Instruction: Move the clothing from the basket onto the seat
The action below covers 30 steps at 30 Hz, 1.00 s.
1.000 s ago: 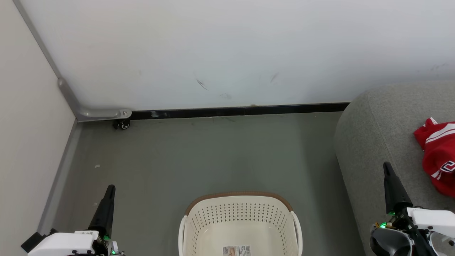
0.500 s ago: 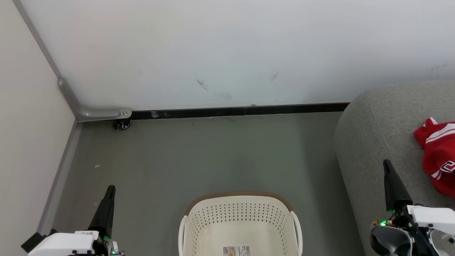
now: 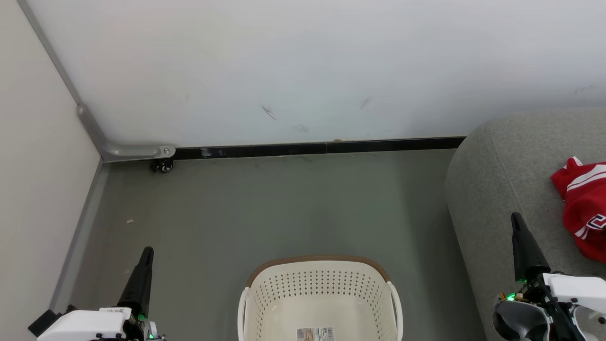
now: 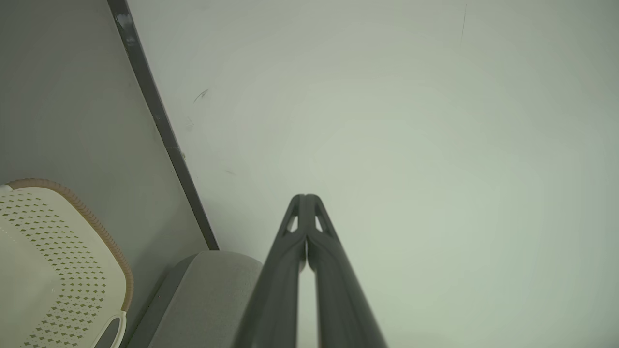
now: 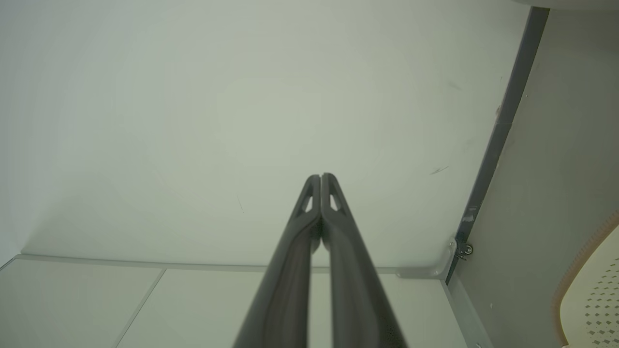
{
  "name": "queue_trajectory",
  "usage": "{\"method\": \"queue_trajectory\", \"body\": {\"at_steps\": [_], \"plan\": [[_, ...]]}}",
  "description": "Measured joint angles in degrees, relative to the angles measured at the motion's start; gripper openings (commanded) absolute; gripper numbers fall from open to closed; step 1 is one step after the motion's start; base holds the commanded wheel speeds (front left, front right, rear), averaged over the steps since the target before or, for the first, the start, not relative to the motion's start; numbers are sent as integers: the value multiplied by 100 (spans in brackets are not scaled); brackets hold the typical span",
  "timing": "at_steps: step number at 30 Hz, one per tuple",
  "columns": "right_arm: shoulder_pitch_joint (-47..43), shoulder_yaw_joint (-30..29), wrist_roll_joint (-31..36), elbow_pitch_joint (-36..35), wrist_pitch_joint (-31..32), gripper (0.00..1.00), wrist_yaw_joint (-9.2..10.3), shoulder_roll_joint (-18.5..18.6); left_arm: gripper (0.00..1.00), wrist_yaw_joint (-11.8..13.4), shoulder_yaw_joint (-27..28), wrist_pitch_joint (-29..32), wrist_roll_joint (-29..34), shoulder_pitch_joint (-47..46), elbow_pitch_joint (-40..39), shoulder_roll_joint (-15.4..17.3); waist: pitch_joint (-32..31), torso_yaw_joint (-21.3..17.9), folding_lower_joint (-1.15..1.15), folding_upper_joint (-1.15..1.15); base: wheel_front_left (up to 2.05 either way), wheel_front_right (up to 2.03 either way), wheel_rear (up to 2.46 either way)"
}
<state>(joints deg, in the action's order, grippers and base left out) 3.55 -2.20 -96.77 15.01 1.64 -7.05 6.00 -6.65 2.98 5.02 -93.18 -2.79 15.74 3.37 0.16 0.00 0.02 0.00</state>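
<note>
Near: basket (image 3: 317,259) at centre, bare bottom with label (image 3: 315,333) showing. Flanking it, left tool (image 3: 148,249) and right tool (image 3: 515,217), both pinched closed, holding nothing. At right, clothing (image 3: 584,208) lies on seat (image 3: 502,180). Beyond the basket rim, open floor (image 3: 284,203) runs to wall (image 3: 307,71).

Seat (image 3: 502,180): grey fabric, rounded corner, at right | Clothing (image 3: 584,208): red, white stripes, crumpled, lying on Seat top, cut off by frame edge | Basket (image 3: 318,259): cream, perforated, brown rim, upright on floor (image 3: 284,208), left of Seat, apart; bottom label (image 3: 315,334) exposed
</note>
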Motion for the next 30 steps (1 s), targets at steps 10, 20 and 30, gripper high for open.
{"method": "queue_trajectory", "body": {"at_steps": [10,20,30], "plan": [[0,-15,0,2,13,0,0,-2,0,0,3,0,1,-15,14,-1,0,0,0,0,0,0,0],[0,-31,1,3,13,0,0,-4,0,0,10,0,1,-54,21,-3,0,0,0,0,0,0,0],[0,-42,2,3,14,0,0,-7,0,-20,11,0,1,-55,26,-4,0,0,-1,0,0,0,0]]}}
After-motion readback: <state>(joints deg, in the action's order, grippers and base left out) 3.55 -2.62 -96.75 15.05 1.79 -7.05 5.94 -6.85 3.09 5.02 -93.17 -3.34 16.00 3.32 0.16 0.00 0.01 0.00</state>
